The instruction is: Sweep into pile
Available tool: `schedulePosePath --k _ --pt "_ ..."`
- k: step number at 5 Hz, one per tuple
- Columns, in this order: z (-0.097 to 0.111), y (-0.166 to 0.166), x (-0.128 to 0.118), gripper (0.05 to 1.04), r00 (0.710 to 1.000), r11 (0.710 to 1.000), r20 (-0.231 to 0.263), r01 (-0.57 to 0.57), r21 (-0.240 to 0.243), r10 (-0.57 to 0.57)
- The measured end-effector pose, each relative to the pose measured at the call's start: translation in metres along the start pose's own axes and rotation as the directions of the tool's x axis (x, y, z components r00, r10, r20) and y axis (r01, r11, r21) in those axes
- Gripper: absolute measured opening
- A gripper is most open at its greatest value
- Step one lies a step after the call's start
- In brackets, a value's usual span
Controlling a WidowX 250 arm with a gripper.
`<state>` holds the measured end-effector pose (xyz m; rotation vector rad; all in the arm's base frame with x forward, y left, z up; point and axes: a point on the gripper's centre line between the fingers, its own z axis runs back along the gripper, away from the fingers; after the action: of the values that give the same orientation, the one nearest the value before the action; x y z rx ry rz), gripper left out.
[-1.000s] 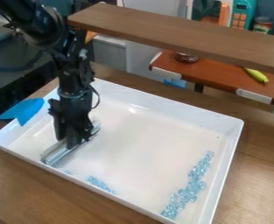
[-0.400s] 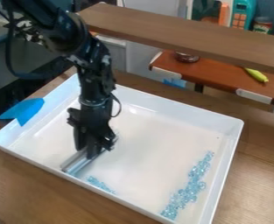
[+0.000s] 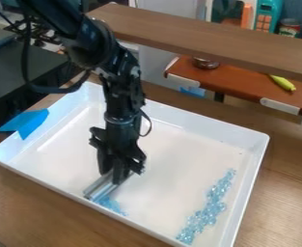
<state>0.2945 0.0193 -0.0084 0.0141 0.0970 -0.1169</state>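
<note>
Gripper (image 3: 117,177) clamped on silver bar (image 3: 102,187) beneath it; few blue beads (image 3: 115,206) beside bar, larger bead pile (image 3: 207,212) well apart.

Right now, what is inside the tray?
A strip of blue beads lies along one side, and a smaller patch beside the metal bar held by the gripper. The tray's floor beneath the bar is covered, so I can't tell what's there.

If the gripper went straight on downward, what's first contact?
Likely the white tray's floor, met by the silver bar in the gripper; any gap below is unclear.
</note>
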Motion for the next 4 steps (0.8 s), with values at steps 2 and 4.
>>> schedulePosePath --k 2,4 --pt "-0.003 -0.036 0.004 0.342 0.999 0.998 0.037 -0.025 -0.062 0.027" --pt "0.003 -0.083 0.007 0.342 0.999 0.988 0.022 -0.030 -0.153 0.034"
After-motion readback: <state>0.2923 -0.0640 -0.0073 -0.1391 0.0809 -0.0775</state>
